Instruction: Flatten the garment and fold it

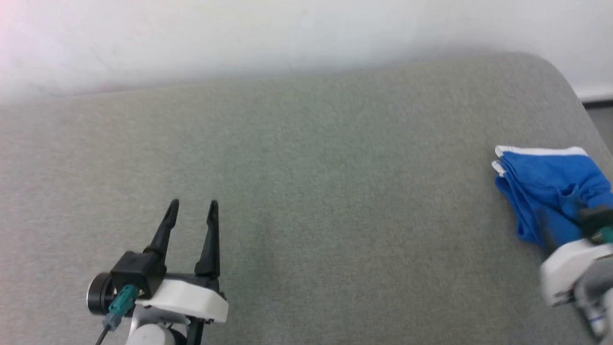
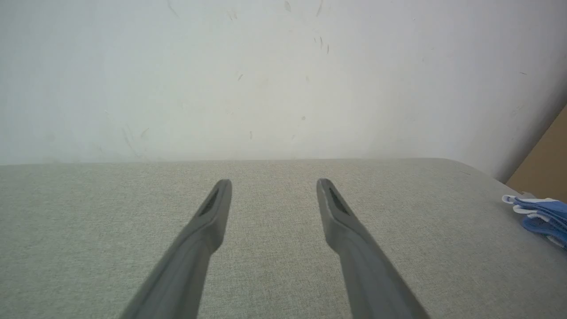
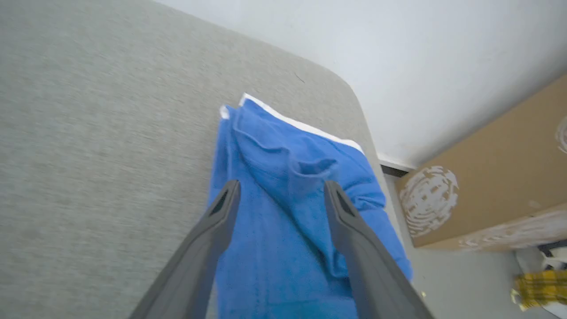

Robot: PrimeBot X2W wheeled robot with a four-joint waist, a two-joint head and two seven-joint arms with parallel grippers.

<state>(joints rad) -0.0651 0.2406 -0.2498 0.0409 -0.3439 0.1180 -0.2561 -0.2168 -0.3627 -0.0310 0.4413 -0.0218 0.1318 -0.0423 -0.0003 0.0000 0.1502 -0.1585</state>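
The garment (image 1: 546, 187) is a folded stack of bright blue shorts with white trim, lying near the right edge of the grey cloth surface (image 1: 306, 191). My right gripper (image 3: 280, 188) hovers over the garment (image 3: 283, 230), open, its two fingers spread above a raised fold of blue cloth. In the head view this arm shows blurred at the lower right. My left gripper (image 1: 193, 206) stands open and holds nothing, raised over bare grey cloth at the lower left, far from the shorts. The left wrist view has the garment (image 2: 542, 215) at its far right edge, beyond the left gripper (image 2: 273, 184).
A white wall (image 1: 287, 33) runs behind the surface. Past the rounded right corner stands a brown cardboard box (image 3: 487, 177), with floor below it and a yellow checked item (image 3: 538, 283). The shorts lie close to that right edge.
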